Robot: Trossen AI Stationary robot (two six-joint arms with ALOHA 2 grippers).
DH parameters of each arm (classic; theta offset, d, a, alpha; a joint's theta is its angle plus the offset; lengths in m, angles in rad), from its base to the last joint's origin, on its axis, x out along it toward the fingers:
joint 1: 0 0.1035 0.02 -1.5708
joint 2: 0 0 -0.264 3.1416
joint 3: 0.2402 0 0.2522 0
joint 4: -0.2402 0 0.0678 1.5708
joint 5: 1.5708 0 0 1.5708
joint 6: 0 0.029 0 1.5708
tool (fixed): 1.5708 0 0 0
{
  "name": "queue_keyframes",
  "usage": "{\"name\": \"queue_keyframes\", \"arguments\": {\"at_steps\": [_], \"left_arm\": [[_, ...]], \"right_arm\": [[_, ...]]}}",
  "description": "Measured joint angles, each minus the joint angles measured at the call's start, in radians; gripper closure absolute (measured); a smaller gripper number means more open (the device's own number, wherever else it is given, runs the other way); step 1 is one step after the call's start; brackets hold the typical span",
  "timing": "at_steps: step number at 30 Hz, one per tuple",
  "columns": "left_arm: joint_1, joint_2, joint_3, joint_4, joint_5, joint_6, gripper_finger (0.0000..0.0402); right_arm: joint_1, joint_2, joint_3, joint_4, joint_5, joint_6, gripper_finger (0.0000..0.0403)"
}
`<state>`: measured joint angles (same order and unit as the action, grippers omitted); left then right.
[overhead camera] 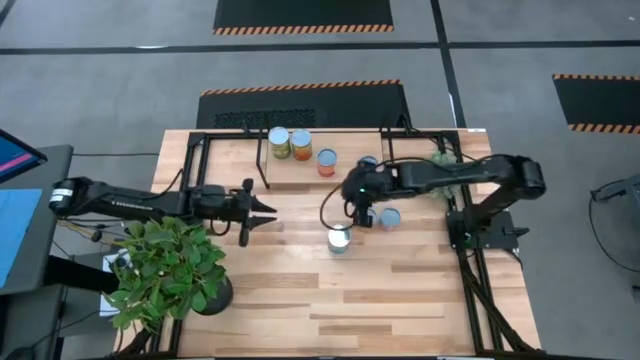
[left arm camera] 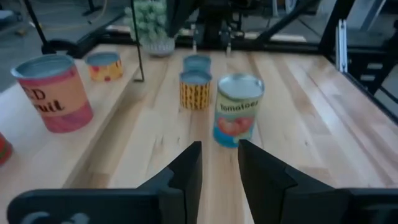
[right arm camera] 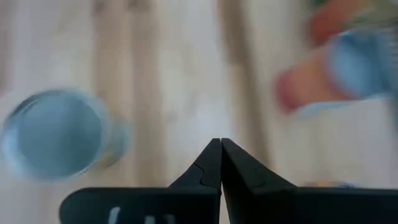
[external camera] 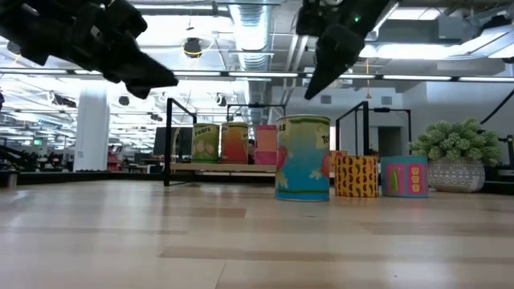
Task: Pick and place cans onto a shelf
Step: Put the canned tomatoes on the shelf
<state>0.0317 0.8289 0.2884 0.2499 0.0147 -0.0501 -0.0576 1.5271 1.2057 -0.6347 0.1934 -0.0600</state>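
Note:
The shelf (overhead camera: 300, 172) stands at the table's far middle and carries four cans (overhead camera: 279, 141) (overhead camera: 300, 146) (overhead camera: 327, 160). A blue tomato can (overhead camera: 340, 238) (left arm camera: 238, 109) stands upright on the tabletop. A yellow can (left arm camera: 195, 89) and one more can (overhead camera: 390, 217) stand to its right. My left gripper (overhead camera: 270, 212) (left arm camera: 219, 168) hovers open left of the tomato can, pointing at it. My right gripper (overhead camera: 361, 215) (right arm camera: 221, 146) hangs shut above the table, just beyond the tomato can, and holds nothing.
A large potted plant (overhead camera: 170, 265) fills the near left corner beside my left arm. A small plant in a pale pot (external camera: 458, 164) stands at the far right. Black frame posts (external camera: 169, 140) rise around the shelf. Bare planks lie along the near side.

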Motion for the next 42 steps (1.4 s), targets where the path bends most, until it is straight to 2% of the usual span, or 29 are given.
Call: {"name": "queue_keyframes", "arguments": {"at_steps": [3,6,10,18,28,34,42], "left_arm": [[-0.005,0.031,-0.001,0.007,-0.001,0.014,0.0308],[-0.006,0.065,0.004,0.076,-0.002,0.009,0.0308],[-0.007,0.089,0.002,0.099,-0.002,0.007,0.0308],[-0.007,0.101,0.001,0.099,-0.003,0.013,0.0308],[-0.007,0.107,0.002,0.044,-0.003,0.013,0.0308],[-0.007,0.107,0.002,0.029,-0.003,0.013,0.0308],[-0.006,0.107,0.002,0.023,-0.028,0.013,0.0308]], "right_arm": [[-0.025,0.059,0.0,0.048,-0.088,-0.024,0.0376],[-0.038,0.112,0.0,0.065,-0.094,-0.027,0.0371],[-0.038,0.13,0.022,0.056,-0.165,-0.045,0.036],[-0.039,0.111,0.068,0.095,-0.168,-0.071,0.0345],[-0.038,0.113,0.074,0.084,-0.168,-0.078,0.0302],[-0.017,0.113,0.074,0.045,-0.17,0.028,0.029],[0.015,0.118,0.074,0.038,-0.173,0.061,0.029]]}}
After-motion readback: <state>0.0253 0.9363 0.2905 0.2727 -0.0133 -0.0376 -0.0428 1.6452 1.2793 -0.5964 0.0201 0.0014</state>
